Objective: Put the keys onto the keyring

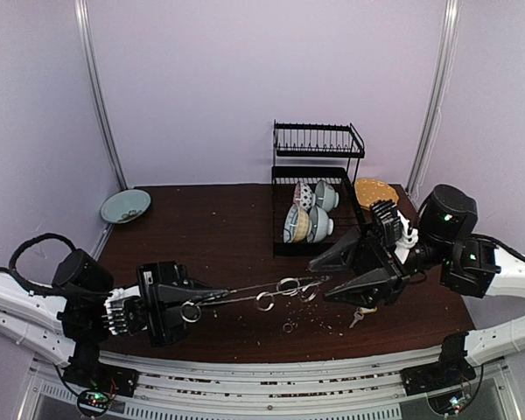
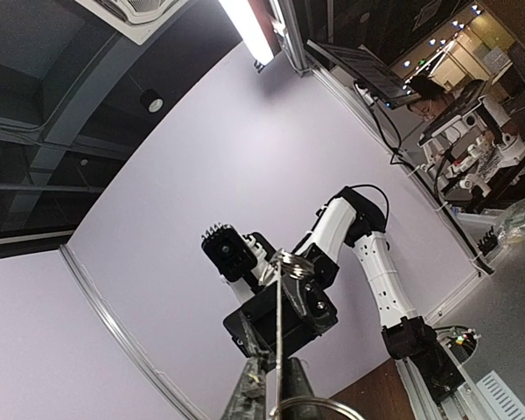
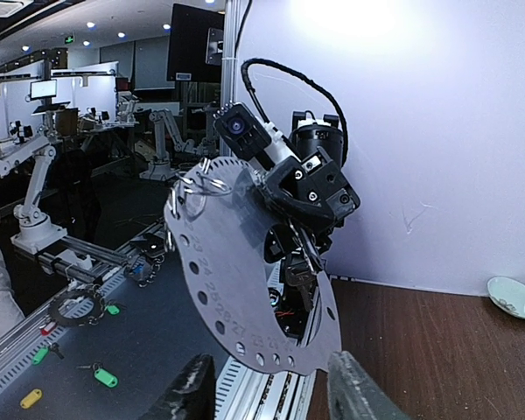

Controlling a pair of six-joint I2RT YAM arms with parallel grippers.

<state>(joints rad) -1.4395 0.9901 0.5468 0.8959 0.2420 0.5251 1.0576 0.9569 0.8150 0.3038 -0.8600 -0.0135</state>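
The keyring (image 1: 245,294) is a flat grey metal crescent with numbered holes (image 3: 236,262), held in the air and seen edge-on from above. Small rings (image 1: 288,285) dangle along it. My left gripper (image 1: 217,297) is shut on its near end, and the thin edge runs up between the fingers (image 2: 280,324). At the far end, my right gripper (image 1: 322,280) stands open, its fingers (image 3: 192,389) on either side of the crescent's lower rim. A small silver key (image 1: 357,317) lies on the table under the right gripper.
A black dish rack (image 1: 319,188) with bowls (image 1: 308,223) stands behind the right gripper, with a round yellow thing (image 1: 375,192) to its right. A teal plate (image 1: 125,206) sits at the back left. A tiny loose ring (image 1: 288,327) lies on the dark table.
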